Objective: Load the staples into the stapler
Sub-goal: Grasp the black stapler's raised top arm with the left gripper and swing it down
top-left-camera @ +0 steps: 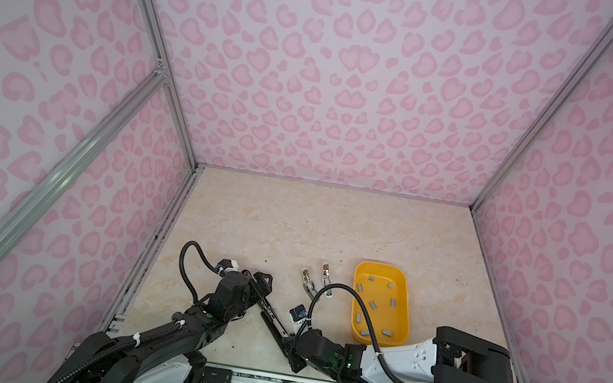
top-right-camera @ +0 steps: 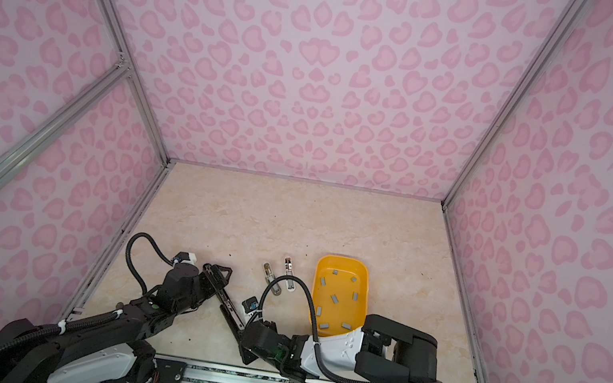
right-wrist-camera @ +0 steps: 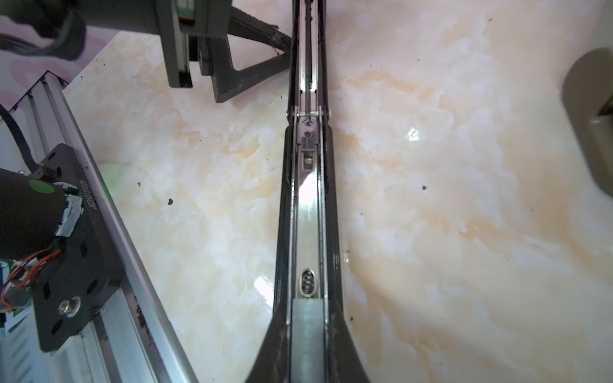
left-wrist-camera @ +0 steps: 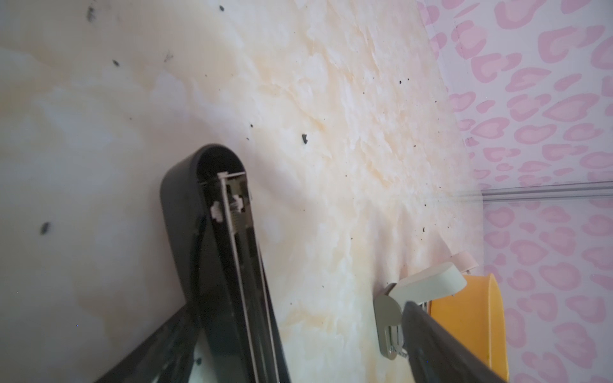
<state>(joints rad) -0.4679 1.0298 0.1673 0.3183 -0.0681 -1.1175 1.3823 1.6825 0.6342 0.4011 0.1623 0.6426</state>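
A long black stapler (top-left-camera: 271, 317) (top-right-camera: 229, 314) lies opened out flat on the marble table, running between my two grippers. My right gripper (right-wrist-camera: 308, 305) (top-left-camera: 289, 347) sits at its near end, shut on the stapler itself. My left gripper (left-wrist-camera: 298, 318) (top-left-camera: 263, 288) stands open around the far half (left-wrist-camera: 232, 265), which rests against one finger; the other finger (left-wrist-camera: 431, 335) is well apart from it. Several staples (top-left-camera: 373, 305) (top-right-camera: 334, 299) lie loose in the yellow tray (top-left-camera: 408, 315).
Two small opened staplers, a grey-green one (top-left-camera: 306, 283) (left-wrist-camera: 428, 282) and a pinkish one (top-left-camera: 325, 282), lie between the black stapler and the tray (top-right-camera: 365, 295). Pink patterned walls close in the table. An aluminium rail (right-wrist-camera: 126, 265) runs along the front edge.
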